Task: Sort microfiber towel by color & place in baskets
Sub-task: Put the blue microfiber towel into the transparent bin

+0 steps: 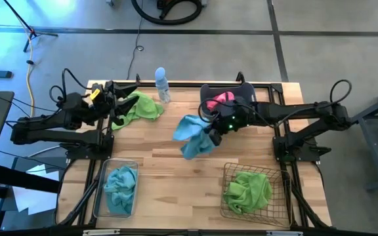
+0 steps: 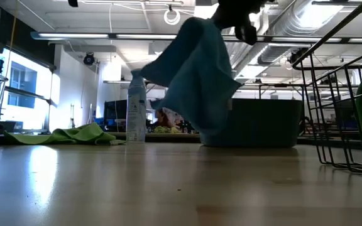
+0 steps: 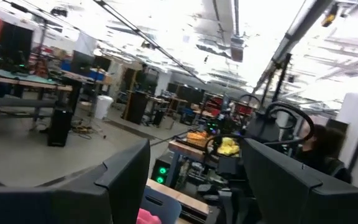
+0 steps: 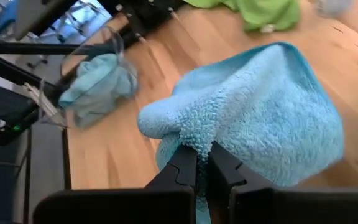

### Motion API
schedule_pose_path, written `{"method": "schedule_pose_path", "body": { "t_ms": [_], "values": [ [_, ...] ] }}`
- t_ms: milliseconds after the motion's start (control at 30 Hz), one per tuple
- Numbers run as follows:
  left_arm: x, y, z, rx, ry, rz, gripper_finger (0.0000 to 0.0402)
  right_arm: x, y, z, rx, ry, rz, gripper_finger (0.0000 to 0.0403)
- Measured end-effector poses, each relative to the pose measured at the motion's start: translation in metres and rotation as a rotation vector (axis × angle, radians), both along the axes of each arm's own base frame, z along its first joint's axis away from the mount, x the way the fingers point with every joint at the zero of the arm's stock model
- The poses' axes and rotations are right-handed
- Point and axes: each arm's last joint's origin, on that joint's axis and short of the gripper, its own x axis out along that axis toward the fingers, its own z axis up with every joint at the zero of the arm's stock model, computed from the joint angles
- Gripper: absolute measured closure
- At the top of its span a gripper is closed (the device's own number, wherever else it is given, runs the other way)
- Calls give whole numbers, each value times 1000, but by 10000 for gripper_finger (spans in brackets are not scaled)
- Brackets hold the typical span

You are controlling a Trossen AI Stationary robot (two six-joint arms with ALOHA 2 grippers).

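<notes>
A teal-blue towel (image 1: 190, 136) hangs from my right gripper (image 1: 212, 134), which is shut on it over the middle of the table. In the low view the towel (image 2: 193, 81) drapes down from the gripper (image 2: 234, 22). A lime green towel (image 1: 140, 108) lies flat on the far left of the table, next to my open left gripper (image 1: 118, 97), which touches nothing. In the left wrist view, that gripper (image 3: 194, 149) points level into the room. The clear bin (image 1: 98, 196) holds a teal towel (image 1: 121, 187), the wire basket (image 1: 277, 210) a green one (image 1: 247, 190), and the dark tub (image 1: 245, 92) a pink one (image 1: 220, 99). My right gripper pinches a bunched fold of the teal-blue towel (image 4: 194, 138) between its two fingers (image 4: 182, 165). The fingers come from above, slanting in from the table's right. The towel hangs slack below them, and its lower end (image 2: 209, 135) seems lifted clear of the table.
A small clear bottle with a blue top (image 1: 161, 84) stands upright at the far edge, between the green towel and the tub. Bare wood (image 1: 176, 190) lies between the clear bin and the wire basket. Both arm bases stand at the table's left and right edges.
</notes>
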Motion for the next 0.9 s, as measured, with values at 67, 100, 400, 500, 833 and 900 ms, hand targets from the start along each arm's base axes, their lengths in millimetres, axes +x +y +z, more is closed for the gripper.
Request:
{"method": "schedule_pose_path", "body": {
  "t_ms": [67,100,400,500,833,900],
  "values": [
    [0,-1,0,6,2,-19,159,9,5,-2,1,-39,15,403],
    [0,-1,0,10,3,-34,159,14,7,-4,11,-54,17,403],
    [17,-5,-11,11,109,-239,159,45,19,16,62,-272,74,403],
    [28,-4,-14,3,148,-247,159,49,19,39,9,-335,98,403],
    [54,-6,8,-18,188,-401,142,58,19,79,-131,-392,164,403],
    [59,-6,9,-38,200,-440,136,60,19,83,-153,-401,178,403]
  ]
}}
